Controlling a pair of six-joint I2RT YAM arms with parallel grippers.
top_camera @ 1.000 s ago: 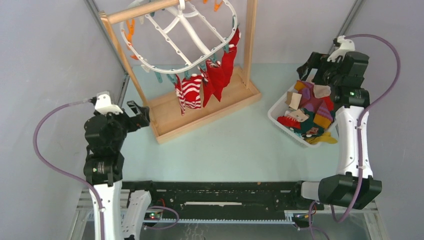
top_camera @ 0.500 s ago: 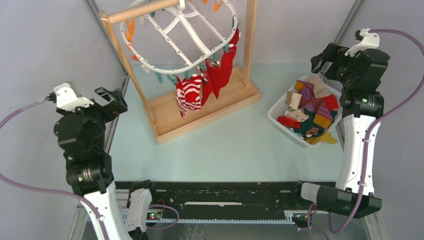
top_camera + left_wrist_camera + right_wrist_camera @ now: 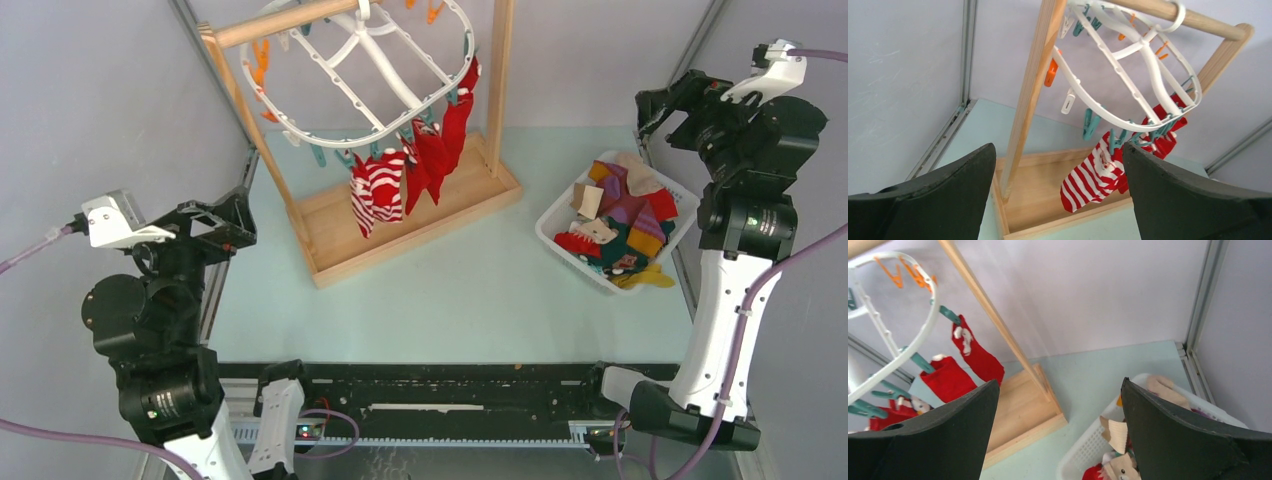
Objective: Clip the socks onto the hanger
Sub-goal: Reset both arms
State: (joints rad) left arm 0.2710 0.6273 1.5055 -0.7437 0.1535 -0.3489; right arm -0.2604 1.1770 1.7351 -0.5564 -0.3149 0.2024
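**A:** Top external: hanger hangs on the wooden stand, with red socks and a striped sock clipped to its near rim. More loose socks lie in the white basket. Both left fingers and right fingers are raised, well apart from these.

**B:** Left wrist: left fingers spread wide, empty. A free teal pin hangs beside the striped sock.

**A:** Right wrist: right fingers spread wide, empty, basket below. Suggest pinching one sock by its cuff and offering that edge to a free pin. No legible writing.
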